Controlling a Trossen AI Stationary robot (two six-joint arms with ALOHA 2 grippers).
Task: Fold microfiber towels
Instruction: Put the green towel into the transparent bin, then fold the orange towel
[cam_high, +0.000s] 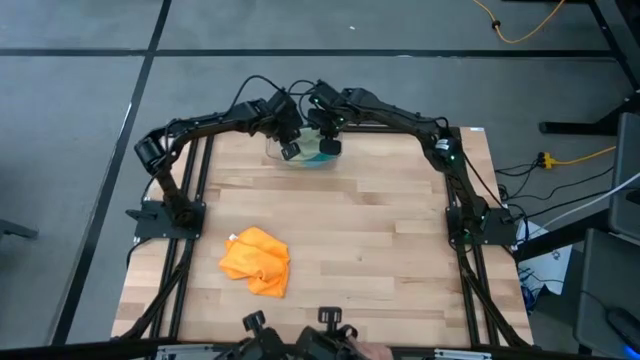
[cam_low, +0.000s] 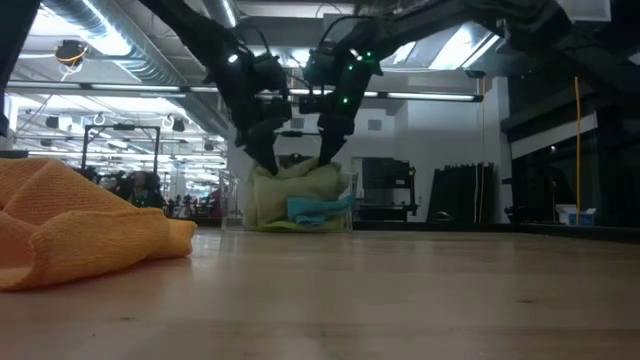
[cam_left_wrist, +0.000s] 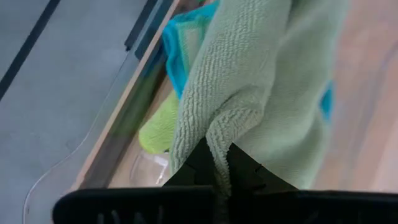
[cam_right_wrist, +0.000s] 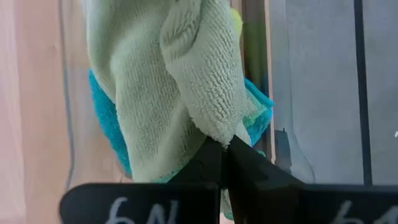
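Both claws work at the clear plastic bin (cam_high: 310, 158) on the far edge of the worktop (cam_high: 380, 230). The left claw (cam_left_wrist: 217, 177) is pinched tight on a corner fold of the pale sage green towel (cam_left_wrist: 261, 81), and the right claw (cam_right_wrist: 225, 155) is clamped on another bunched edge of that same cloth. In the low view the sage towel rises out of the bin between the two arms, with the teal blue towel (cam_low: 318, 210) spilling beneath it and the lime green towel (cam_left_wrist: 158, 127) lying lower in the bin. The orange towel (cam_high: 257, 262) sits crumpled on the near left of the worktop, well apart from the bin.

The step in hand looks like placing the sage towel into the bin and letting it go. To do this well, both claws should open and let the cloth drop into the bin. The sage towel may cling to the claws, so opening them fully before lifting away is wise.
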